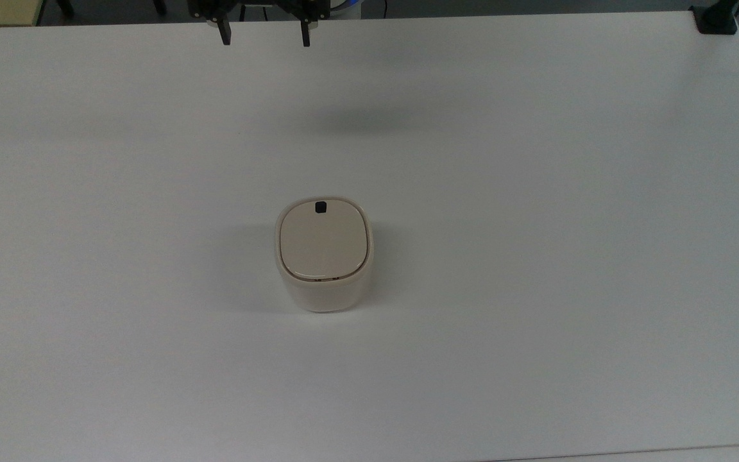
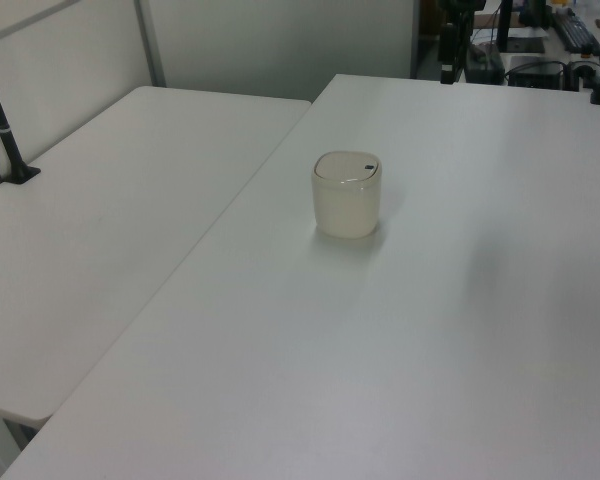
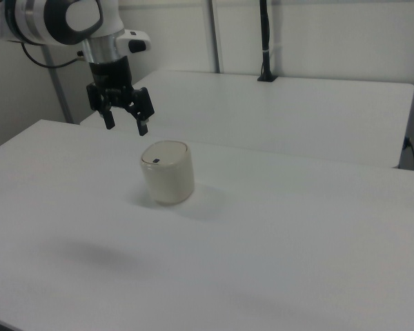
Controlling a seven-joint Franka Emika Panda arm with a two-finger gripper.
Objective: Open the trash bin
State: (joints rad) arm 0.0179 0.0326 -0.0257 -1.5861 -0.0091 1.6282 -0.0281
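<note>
On the table [image 1: 536,192]: trash bin [image 1: 324,256] upright, lid closed, button toward top view's top | hand [image 1: 265,35] spread.

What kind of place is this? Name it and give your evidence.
Probably a robotics lab or test room. A robot arm with an open end effector hangs above a bare white table holding just one trash bin, and a second table carries a clamped black pole.
</note>
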